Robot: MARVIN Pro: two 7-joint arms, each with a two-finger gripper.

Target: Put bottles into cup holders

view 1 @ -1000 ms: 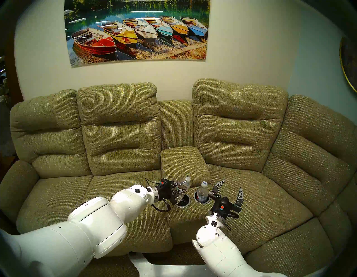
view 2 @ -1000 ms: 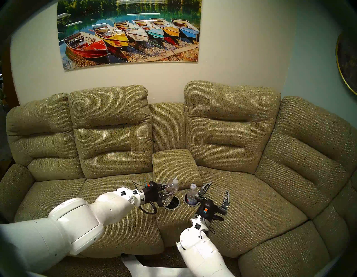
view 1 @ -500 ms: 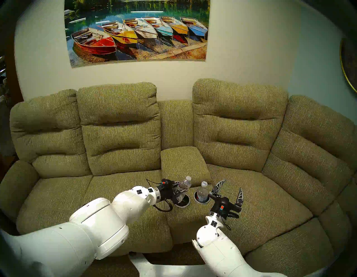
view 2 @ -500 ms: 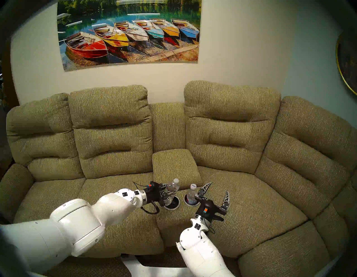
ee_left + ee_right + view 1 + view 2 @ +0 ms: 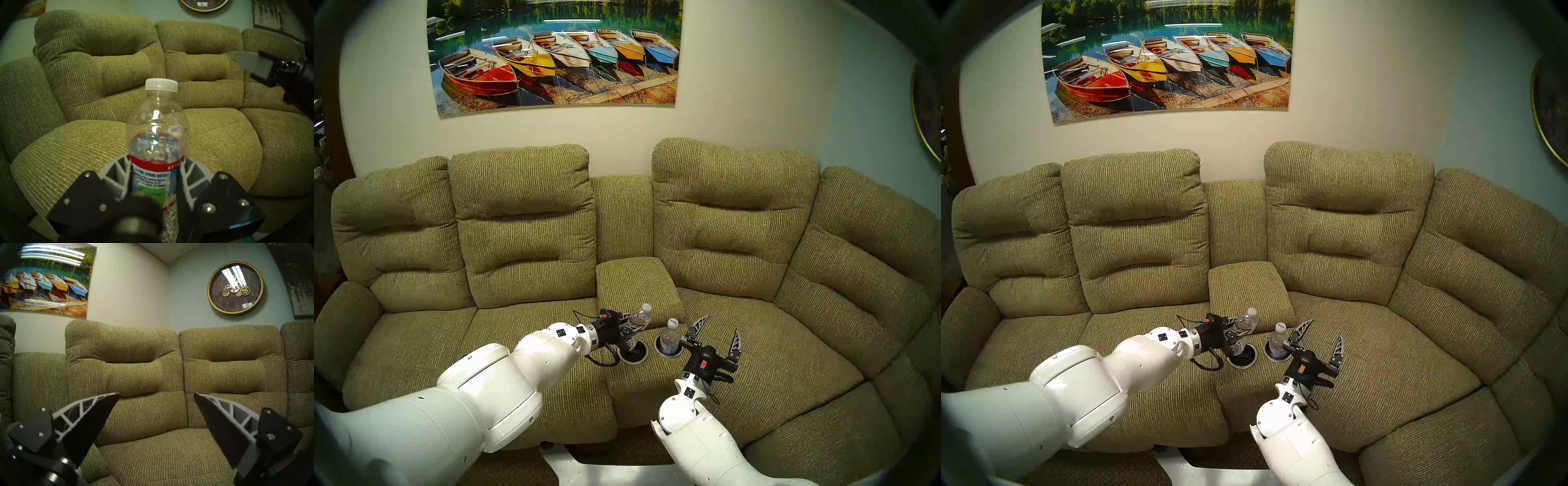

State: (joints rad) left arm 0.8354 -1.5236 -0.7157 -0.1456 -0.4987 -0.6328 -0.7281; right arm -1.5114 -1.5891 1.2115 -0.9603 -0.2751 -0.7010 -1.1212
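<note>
My left gripper [image 5: 630, 328] is shut on the clear bottle with the blue-white-red label [image 5: 638, 322] and white cap. It holds the bottle tilted, base just over the left cup holder [image 5: 634, 361]. The left wrist view shows both fingers clamped on the label of this bottle [image 5: 156, 132]. The second bottle [image 5: 669, 336] stands upright in the right cup holder [image 5: 667, 355]. My right gripper [image 5: 722, 324] is open and empty, just right of that bottle. It is also open in the right wrist view [image 5: 157, 394].
Both holders sit in the sofa's centre console [image 5: 639, 376], with a raised padded armrest [image 5: 636, 288] right behind them. Seat cushions [image 5: 772, 356] lie on both sides. My right gripper's finger [image 5: 244, 59] shows at the upper right of the left wrist view.
My left gripper has lifted the held bottle slightly and carried it a little back and right over the left cup holder. The right arm and the seated bottle have not moved.
</note>
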